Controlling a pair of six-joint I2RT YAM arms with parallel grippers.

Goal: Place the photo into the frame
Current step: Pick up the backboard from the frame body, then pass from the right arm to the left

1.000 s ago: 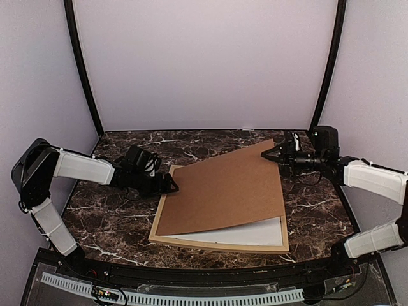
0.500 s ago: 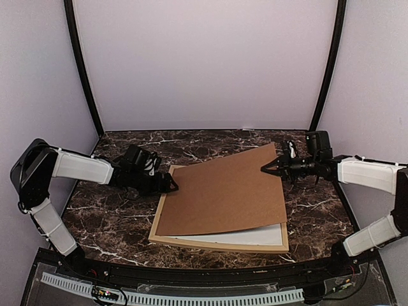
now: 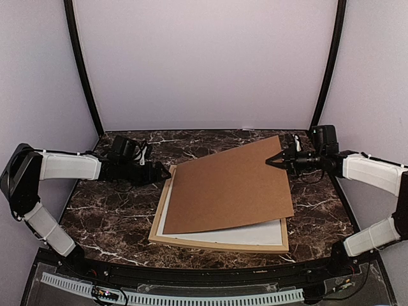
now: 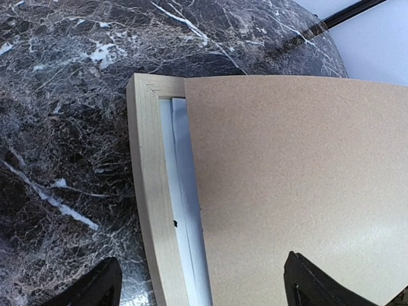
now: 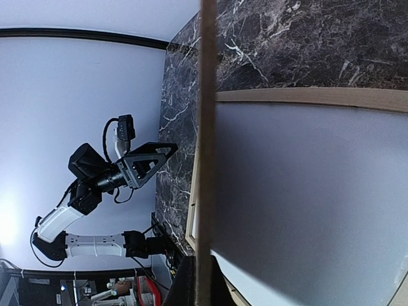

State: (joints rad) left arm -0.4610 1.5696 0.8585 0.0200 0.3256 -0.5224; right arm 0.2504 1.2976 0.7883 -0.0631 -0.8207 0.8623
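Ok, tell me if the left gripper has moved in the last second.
Yes. The left gripper lifted a little, near the far left corner of the frame.

A robotics lab work cell is showing here; plain pale lavender walls (image 3: 204, 64) are boxing in a dark marble-patterned counter (image 3: 108, 210) on three sides; black curved poles (image 3: 81, 70) are running up the back corners; two white-and-black robot arms, the left arm (image 3: 67, 167) and the right arm (image 3: 376, 173), are standing bolted at the near edge; a white slotted cable duct (image 3: 191, 298) is lying along the front rail; in the right wrist view, cluttered equipment (image 5: 121, 290), small and unclear, is showing beyond the counter's edge.
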